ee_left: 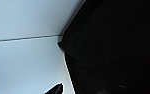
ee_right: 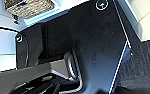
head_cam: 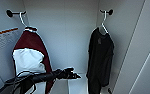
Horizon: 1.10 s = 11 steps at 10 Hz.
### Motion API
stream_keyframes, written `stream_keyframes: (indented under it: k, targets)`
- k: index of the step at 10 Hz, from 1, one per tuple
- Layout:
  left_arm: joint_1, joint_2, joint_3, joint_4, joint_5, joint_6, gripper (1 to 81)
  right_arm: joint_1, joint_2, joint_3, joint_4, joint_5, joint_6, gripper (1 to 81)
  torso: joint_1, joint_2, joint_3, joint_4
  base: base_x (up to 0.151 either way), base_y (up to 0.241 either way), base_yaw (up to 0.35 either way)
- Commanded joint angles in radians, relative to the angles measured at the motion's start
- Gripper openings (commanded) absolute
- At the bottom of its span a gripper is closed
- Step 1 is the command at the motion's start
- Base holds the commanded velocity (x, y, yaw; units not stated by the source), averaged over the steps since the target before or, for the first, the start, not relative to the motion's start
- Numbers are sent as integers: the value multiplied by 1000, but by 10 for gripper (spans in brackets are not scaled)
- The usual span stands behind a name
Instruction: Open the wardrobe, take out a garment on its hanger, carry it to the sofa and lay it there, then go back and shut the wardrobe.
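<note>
While the wardrobe (head_cam: 66,37) stands open, the left pincer (head_cam: 74,75) reaches inside.

Its fingers are wide apart. Beyond it, nearer the wardrobe's right wall, the garment (head_cam: 100,57) hangs by its hanger (head_cam: 104,23) from a peg; I'd lift the hook clear, avoiding the maroon jacket (head_cam: 32,55).

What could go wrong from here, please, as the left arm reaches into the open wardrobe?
The left tool sits between the maroon jacket and the black coat, so it could snag the wrong one. The coat's pale hanger hooks over a short peg; pulling straight out, rather than lifting, might slide the coat off the hanger.
</note>
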Motion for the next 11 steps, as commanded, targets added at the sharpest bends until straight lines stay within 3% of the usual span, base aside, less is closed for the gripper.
stream_keyframes:
  k: [1, 5, 7, 11]
  targets:
    - [-260, 51, -2, -10, 63, -64, 811, 43, -4, 1, 3, -50, 3, 811, 0, 0, 0, 0, 0, 0, 0]
    - [-395, 150, -65, -35, 84, -125, 811, 41, -2, -7, 3, -48, 3, 811, 0, 0, 0, 0, 0, 0, 0]
    - [-461, 165, -65, -36, 42, -249, 811, 41, 4, -8, 1, -51, 3, 811, 0, 0, 0, 0, 0, 0, 0]
    - [-605, 159, -79, -36, -21, -425, 811, 46, 11, -11, 0, -59, 3, 811, 0, 0, 0, 0, 0, 0, 0]
